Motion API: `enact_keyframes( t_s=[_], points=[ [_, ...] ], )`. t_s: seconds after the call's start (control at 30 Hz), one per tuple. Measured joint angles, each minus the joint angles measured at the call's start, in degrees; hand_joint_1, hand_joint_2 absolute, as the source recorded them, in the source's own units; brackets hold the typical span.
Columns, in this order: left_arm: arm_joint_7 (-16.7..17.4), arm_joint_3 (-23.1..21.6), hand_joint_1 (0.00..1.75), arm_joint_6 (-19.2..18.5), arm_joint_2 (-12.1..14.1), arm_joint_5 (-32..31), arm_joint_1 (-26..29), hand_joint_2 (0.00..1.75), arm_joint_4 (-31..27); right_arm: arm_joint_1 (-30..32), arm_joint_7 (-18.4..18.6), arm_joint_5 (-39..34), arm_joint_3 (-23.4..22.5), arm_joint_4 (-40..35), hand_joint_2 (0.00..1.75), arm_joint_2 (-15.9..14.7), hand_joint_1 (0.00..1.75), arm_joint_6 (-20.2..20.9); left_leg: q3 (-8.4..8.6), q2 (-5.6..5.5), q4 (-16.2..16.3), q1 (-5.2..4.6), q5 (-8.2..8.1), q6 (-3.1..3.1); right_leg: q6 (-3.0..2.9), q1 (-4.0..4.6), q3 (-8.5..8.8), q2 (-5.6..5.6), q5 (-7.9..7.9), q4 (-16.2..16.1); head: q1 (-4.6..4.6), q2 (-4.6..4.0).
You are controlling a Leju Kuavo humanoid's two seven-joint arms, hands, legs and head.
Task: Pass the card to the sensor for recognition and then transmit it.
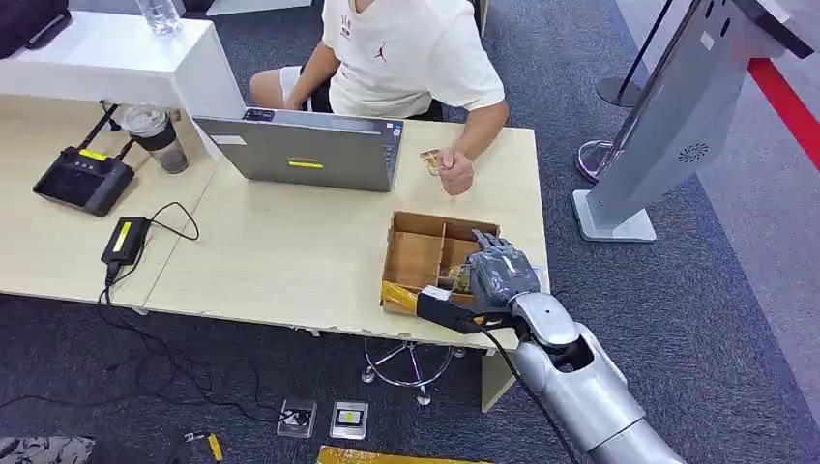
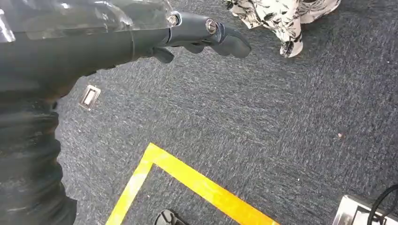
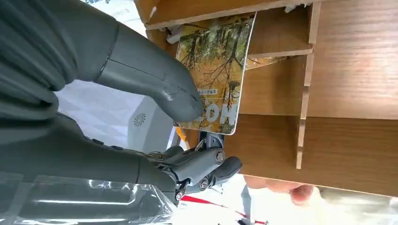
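R robot hand (image 3: 187,140) pinching card (image 3: 217,75) over wooden box (image 1: 418,259), L robot hand (image 2: 206,35) open, holding nothing

We see the divided box (image 1: 418,261) on the table (image 1: 290,251) near its front edge, behind it the laptop (image 1: 309,150), to the right the kiosk (image 1: 667,135); our right hand (image 1: 498,271) over the box pinches the card (image 3: 216,70).

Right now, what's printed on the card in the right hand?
Card: yellow-orange autumn trees; best in right wrist view.
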Motion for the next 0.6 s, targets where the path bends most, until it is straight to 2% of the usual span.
enact_keyframes(
  t_s=[0.3,0.6],
  points=[
    [-0.2,0.0,0.0,0.1,0.0,-0.1,0.0,1.75,0.0,-0.6,0.5,0.2,-1.6,-1.7,1.75,-0.2,1.75,-4.5,-0.01,0.0,0.0,0.0,0.0,0.0,0.0,0.0,0.0,0.0,0.0,0.0,0.0,0.0],
    [-0.2,0.0,0.0,0.2,-0.1,-0.7,0.0,1.75,0.0,-6.1,0.5,0.0,-6.2,-6.8,1.75,-1.2,1.75,-8.2,-0.01,0.0,0.0,-0.01,0.01,0.0,0.0,-0.01,-0.01,0.0,0.01,0.0,0.0,0.0]
  ],
)
